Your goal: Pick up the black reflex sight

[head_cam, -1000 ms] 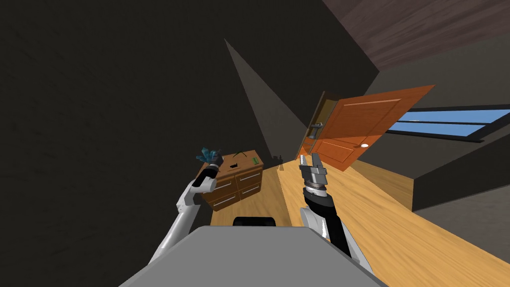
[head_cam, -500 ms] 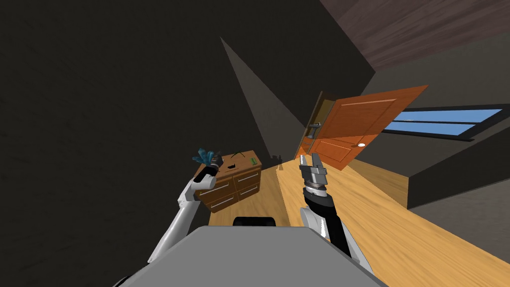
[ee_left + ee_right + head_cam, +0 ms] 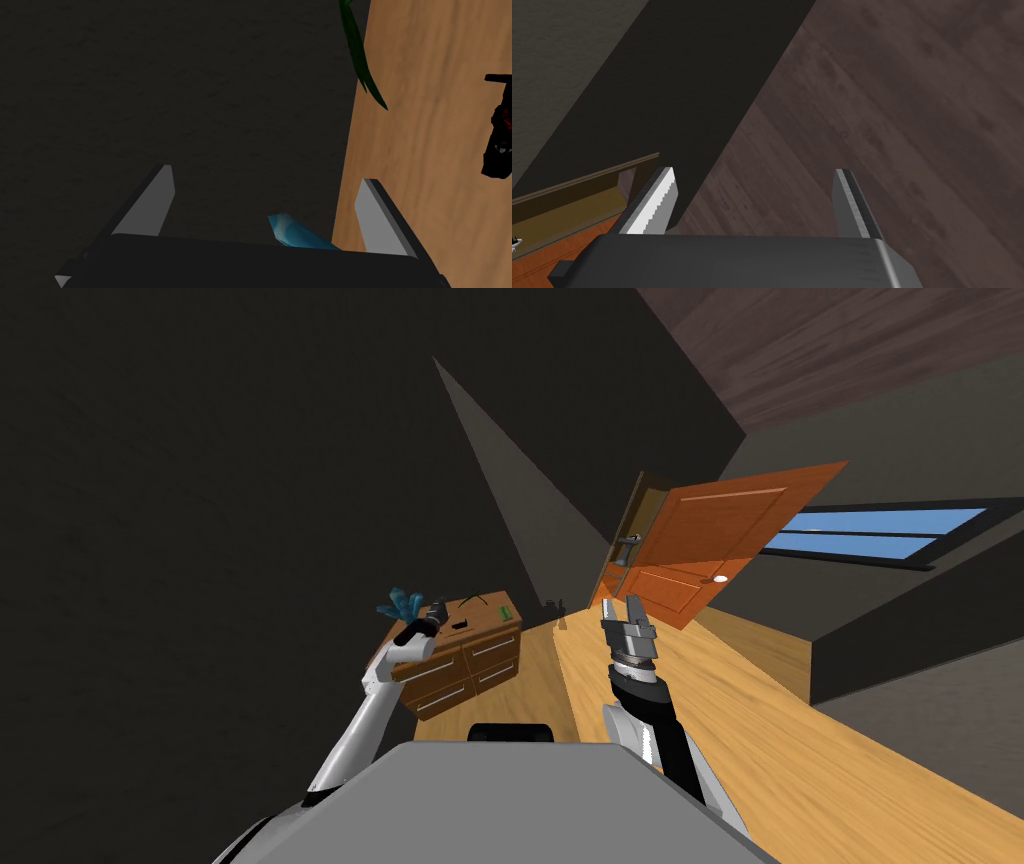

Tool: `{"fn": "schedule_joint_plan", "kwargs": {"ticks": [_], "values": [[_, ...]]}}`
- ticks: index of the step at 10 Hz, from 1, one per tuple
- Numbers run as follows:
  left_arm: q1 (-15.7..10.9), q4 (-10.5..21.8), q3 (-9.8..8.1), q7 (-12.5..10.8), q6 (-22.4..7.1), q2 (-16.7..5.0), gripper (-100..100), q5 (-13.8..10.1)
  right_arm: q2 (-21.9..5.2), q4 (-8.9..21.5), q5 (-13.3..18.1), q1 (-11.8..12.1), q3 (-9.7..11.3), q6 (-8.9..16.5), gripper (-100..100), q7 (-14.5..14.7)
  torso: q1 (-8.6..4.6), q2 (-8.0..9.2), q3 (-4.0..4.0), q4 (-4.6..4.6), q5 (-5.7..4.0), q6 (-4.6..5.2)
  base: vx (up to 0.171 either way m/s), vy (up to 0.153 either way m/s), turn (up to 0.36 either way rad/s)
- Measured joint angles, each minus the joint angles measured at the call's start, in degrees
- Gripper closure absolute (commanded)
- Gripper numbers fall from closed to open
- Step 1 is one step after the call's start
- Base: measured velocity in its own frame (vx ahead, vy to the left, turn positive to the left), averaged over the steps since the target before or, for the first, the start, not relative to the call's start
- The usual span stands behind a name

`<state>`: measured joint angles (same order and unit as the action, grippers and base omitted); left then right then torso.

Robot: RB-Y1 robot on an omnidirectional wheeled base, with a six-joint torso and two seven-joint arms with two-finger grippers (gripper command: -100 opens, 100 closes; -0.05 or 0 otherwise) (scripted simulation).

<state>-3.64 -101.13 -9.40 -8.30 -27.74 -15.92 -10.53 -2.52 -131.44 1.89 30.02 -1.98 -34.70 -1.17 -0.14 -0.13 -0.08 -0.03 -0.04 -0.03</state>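
Left gripper [image 3: 265, 175] hangs at the wooden dresser's [image 3: 470, 656] edge, fingers spread wide with the tip of a blue object showing between them, probably lining up a top-down grab. Right gripper [image 3: 754, 171], spread too, just waits. Further along the top lies the black reflex sight [image 3: 500, 131], off to the side. Count: 2 grippers, 1 dresser, 1 sight, 1 blue object.

Left of centre in the head view you see a brown dresser [image 3: 470, 663] with drawers, standing on the wooden floor [image 3: 800, 758], and on its top lie a small black sight [image 3: 459, 625], a green block [image 3: 505, 613] and a dark green leaf [image 3: 355, 50].
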Motion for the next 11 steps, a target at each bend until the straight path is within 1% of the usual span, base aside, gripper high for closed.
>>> {"fn": "schedule_joint_plan", "kwargs": {"ticks": [1,4,5,6,7,10,11], "values": [[-1.34,2.12,-0.17,-0.19,-1.59,-0.59,-100,-0.57,0.0,0.0,0.0,0.0,0.0,0.0,0,0.0,0.02,-0.07,-0.03,-0.01,0.01,0.01,0.053,-0.028,-0.015],[-2.67,4.64,-0.44,-0.63,-6.75,-1.38,-100,-1.53,0.0,0.0,0.0,0.0,0.0,0.0,0,0.0,0.03,-0.04,-0.03,-0.01,0.01,0.0,0.057,-0.04,-0.016],[-3.44,6.71,-0.5,-0.7,-7.95,-2.12,-100,-2.33,0.0,0.0,0.0,0.0,0.0,0.0,0,0.0,0.02,-0.08,-0.04,-0.02,0.01,0.0,0.053,-0.041,-0.006],[-3.72,6.99,-0.56,-0.87,-9.6,-2.08,-100,-2.28,0.0,0.0,0.0,0.0,0.0,0.0,0,0.0,0.01,-0.05,-0.03,-0.01,0.0,0.0,0.06,-0.037,-0.011],[-4.83,8.68,-0.64,-1.07,-11.25,-2.57,-100,-2.64,0.0,0.0,0.0,0.0,0.0,0.0,0,0.0,0.03,-0.08,-0.04,-0.02,0.01,0.0,0.058,-0.022,-0.006],[-6.43,11.69,-0.75,-1.48,-16.27,-3.66,-100,-3.56,0.0,0.0,0.0,0.0,0.0,0.0,0,0.0,0.05,-0.08,-0.05,-0.02,0.01,0.0,0.072,-0.035,-0.005],[-7.33,13.01,-0.77,-1.72,-18.27,-4.17,-100,-3.86,0.0,0.0,0.0,0.01,0.0,0.0,0,0.0,0.02,-0.15,-0.08,-0.03,0.0,0.0,0.065,-0.031,0.0]]}}
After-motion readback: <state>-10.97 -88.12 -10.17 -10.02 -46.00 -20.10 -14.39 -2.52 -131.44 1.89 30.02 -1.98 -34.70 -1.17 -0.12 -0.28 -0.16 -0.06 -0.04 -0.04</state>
